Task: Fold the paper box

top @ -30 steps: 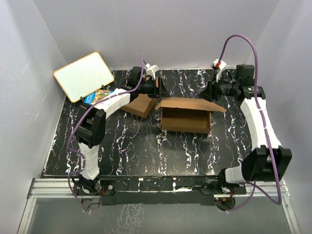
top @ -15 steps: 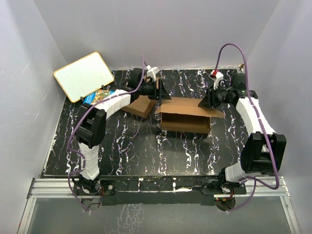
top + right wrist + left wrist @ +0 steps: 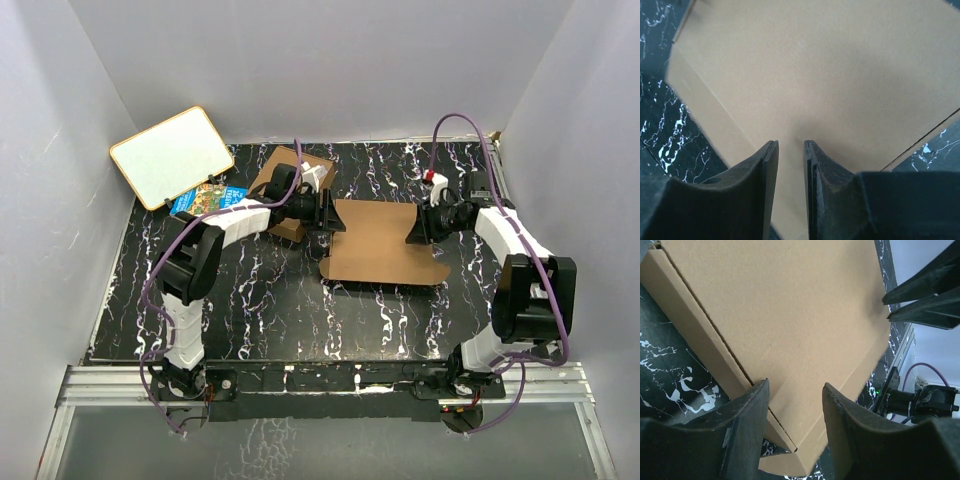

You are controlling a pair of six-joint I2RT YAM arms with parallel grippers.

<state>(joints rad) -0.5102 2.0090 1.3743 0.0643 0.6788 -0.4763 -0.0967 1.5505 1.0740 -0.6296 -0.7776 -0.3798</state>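
Left gripper (image 3: 795,386): jaws half apart, empty, over the left end of the paper box (image 3: 380,255). Right gripper (image 3: 791,144): narrow gap, nothing pinched, over the right end. Box: closed flat, mid-tabletop (image 3: 270,300); the table black, white-veined. Walls (image 3: 350,70): plain white. Book (image 3: 208,197): blue, print unreadable.

the black marbled table (image 3: 260,310) carries the paper box (image 3: 385,255), a flat brown box (image 3: 283,160) and a blue book (image 3: 205,198).
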